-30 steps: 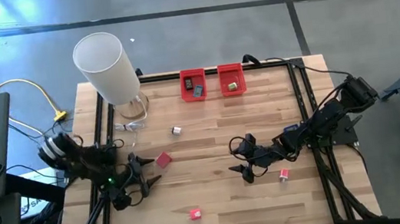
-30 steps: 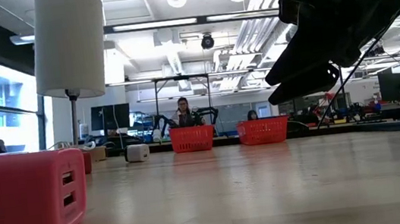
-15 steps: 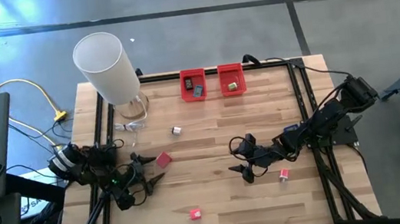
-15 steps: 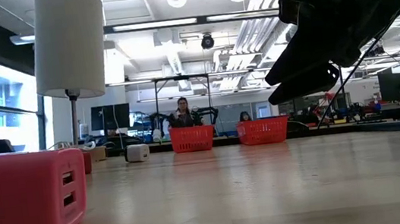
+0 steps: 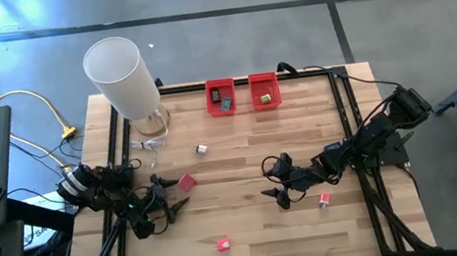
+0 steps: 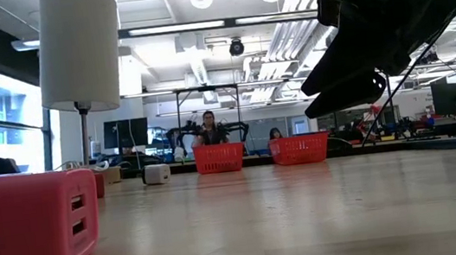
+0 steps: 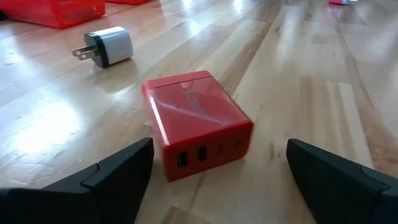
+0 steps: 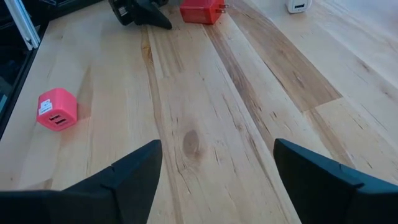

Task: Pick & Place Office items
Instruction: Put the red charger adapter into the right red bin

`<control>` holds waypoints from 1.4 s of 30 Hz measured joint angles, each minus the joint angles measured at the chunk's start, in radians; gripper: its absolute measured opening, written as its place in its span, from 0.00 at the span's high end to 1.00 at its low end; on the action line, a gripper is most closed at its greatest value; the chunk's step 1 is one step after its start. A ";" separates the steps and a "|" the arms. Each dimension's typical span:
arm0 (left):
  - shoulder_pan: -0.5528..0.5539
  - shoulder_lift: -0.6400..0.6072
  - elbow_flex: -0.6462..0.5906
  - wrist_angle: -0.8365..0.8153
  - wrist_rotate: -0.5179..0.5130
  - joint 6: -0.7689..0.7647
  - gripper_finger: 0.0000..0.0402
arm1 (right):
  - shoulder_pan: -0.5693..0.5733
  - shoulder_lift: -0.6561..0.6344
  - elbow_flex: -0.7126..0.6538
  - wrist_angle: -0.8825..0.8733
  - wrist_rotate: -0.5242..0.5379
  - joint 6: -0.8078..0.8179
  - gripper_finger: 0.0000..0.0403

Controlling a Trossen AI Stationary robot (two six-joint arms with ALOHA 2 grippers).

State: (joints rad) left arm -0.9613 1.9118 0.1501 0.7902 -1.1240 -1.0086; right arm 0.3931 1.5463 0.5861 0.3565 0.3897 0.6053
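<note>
Wooden table: red charger just ahead of open left gripper

Red USB charger flat mid-table; white plug beyond; pink chargers apart; binned pieces indistinct.

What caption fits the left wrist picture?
Open left gripper lined up on a red USB charger block, a white plug adapter lying beyond it.
</note>
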 joint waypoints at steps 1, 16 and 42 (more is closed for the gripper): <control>-0.003 0.000 0.001 0.003 0.002 0.005 0.11 | 0.000 0.000 0.000 0.000 0.000 0.000 0.26; -0.004 0.000 0.006 0.023 -0.015 0.011 0.11 | 0.000 0.000 0.000 0.010 0.004 0.004 0.26; 0.102 -0.001 0.047 0.064 -0.029 -0.016 0.11 | 0.000 0.000 0.000 0.082 0.004 0.000 0.26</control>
State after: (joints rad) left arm -0.8591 1.9106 0.1971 0.8543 -1.1530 -1.0248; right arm 0.3930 1.5463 0.5865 0.4389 0.3940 0.6056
